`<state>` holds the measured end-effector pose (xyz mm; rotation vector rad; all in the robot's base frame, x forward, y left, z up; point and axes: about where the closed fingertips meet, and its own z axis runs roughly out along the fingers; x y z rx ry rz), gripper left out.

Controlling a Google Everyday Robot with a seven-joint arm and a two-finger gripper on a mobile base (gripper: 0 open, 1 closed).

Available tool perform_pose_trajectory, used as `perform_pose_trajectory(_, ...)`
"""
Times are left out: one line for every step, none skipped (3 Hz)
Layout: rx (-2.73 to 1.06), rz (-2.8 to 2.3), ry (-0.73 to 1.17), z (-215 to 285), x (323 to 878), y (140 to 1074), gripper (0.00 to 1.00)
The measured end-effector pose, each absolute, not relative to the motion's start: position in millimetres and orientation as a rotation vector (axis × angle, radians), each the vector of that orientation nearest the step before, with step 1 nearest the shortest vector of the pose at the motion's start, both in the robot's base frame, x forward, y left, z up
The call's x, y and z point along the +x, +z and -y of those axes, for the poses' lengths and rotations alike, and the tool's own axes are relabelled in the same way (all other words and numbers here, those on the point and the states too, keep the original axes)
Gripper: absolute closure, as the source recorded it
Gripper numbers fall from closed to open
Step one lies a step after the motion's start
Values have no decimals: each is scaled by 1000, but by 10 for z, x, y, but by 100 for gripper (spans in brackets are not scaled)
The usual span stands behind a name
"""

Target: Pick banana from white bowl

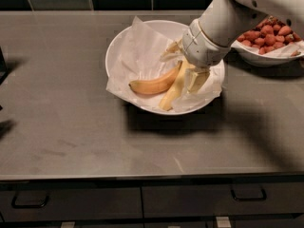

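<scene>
The white bowl [118, 46], lined with crinkled white paper, stands on the grey counter at the middle back. In it lie two bananas: the longer, pale yellow banana [173, 93], lying steeply, and a shorter, curved orange-yellow banana [153, 85] to its left. My gripper [190, 76] reaches down into the right half of the bowl from the upper right, at the pale banana's upper end. The arm's white wrist [209, 34] hides that end and its stem tip.
A second white bowl of red strawberries [266, 34] stands at the back right, partly behind my arm. Dark tiles run along the back of the counter [71, 127]. Drawers with handles [247, 194] sit below its front edge.
</scene>
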<state>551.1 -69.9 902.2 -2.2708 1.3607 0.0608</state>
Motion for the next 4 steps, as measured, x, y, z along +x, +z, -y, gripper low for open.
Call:
perform_pose_trajectory(-2303,-1372,66,731,5492,8928,33)
perform_pose_trajectory(-2358,-1377,85,753,5442,8816,31)
perform_pose_trajectory(-2395,-1368,80,739,5438,8756,32)
perform_pose_trajectory(-2422,-1358,67,701,5457,8690,34)
